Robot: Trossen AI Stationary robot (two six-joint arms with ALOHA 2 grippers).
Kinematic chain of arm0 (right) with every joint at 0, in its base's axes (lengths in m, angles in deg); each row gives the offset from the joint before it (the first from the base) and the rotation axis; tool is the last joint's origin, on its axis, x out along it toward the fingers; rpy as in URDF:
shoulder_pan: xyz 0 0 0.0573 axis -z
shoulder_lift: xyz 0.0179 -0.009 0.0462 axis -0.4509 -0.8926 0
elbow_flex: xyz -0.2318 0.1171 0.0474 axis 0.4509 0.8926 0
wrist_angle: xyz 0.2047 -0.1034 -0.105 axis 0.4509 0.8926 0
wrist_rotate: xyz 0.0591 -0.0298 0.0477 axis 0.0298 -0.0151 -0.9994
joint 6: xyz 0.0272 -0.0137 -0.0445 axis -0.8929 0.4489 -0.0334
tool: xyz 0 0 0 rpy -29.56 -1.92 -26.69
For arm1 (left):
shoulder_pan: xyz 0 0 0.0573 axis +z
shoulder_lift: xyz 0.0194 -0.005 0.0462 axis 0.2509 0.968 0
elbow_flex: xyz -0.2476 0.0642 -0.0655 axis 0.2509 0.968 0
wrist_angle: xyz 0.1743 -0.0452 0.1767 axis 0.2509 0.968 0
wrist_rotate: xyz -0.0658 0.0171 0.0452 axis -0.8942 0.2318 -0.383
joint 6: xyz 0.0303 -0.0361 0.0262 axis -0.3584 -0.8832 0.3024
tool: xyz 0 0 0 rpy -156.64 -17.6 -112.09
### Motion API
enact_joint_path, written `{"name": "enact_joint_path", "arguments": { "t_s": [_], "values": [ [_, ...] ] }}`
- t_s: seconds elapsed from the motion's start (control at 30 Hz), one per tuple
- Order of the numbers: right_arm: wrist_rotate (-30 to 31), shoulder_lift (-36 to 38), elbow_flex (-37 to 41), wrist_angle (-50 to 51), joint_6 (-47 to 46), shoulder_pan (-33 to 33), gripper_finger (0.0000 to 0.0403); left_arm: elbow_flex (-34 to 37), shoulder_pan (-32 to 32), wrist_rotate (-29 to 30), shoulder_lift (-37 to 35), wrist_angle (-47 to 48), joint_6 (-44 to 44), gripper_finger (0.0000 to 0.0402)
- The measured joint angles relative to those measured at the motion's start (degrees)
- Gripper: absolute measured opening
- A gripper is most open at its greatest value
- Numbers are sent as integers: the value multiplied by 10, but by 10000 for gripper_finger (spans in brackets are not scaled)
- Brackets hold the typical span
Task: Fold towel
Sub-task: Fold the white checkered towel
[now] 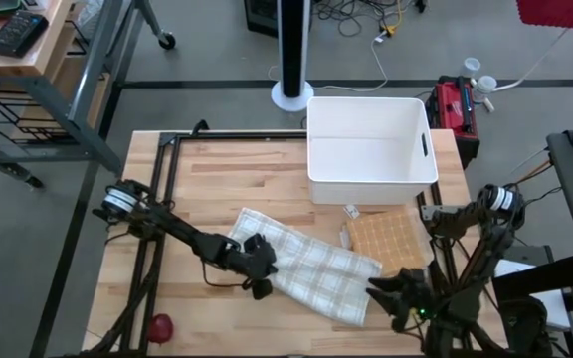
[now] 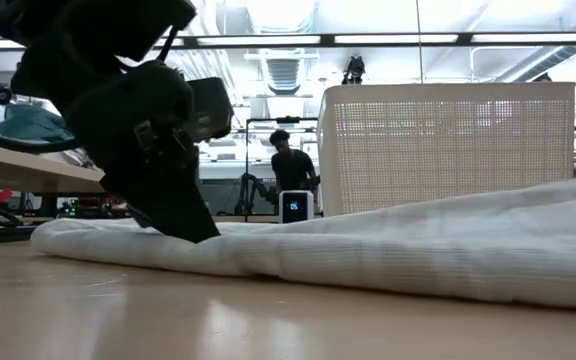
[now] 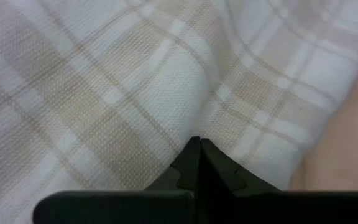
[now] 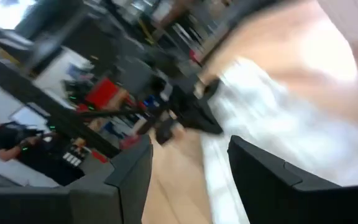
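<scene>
Towel [image 1: 311, 267] spread flat, lower centre of the high view.
Left gripper [image 1: 260, 267] pinches shut on its left edge; right gripper [image 1: 386, 295] hangs open, empty, beside its right corner.

Light wooden table [image 1: 217, 179] bearing a plaid towel [image 1: 306, 264] spread near its middle, a white bin [image 1: 369, 149] at the far edge, an orange waffle-weave cloth [image 1: 386, 242] beside the towel, and a red ball [image 1: 159, 325] at the near-left corner.
</scene>
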Motion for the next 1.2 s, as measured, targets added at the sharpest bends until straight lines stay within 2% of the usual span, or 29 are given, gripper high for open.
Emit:
{"name": "enact_joint_path", "arguments": {
  "t_s": [0.1,0.17,0.33,0.47,0.77,0.87,1.0,1.1,1.2],
  "values": [
    [-72,2,0,-47,1,16,200,8,-3,1,-6,4,-22,0],
    [-93,1,1,-72,-1,17,199,16,-4,1,-15,6,-38,0],
    [-95,0,2,-121,-6,13,199,28,-5,65,-54,106,-99,0],
    [-92,-7,7,-113,2,21,199,41,-4,133,-103,199,-128,0],
    [-100,-62,21,-109,-9,107,199,71,-10,166,-227,199,-92,0],
    [-165,-67,13,-111,-12,124,199,74,-13,167,-253,199,-81,0],
    [-327,-65,7,-109,-21,148,199,91,-13,167,-281,258,-101,0],
    [-352,-61,-4,-109,-11,165,199,101,-3,162,-318,317,-138,0],
    [-358,-48,-13,-99,27,185,199,103,20,97,-368,330,-129,0]
  ]
}}
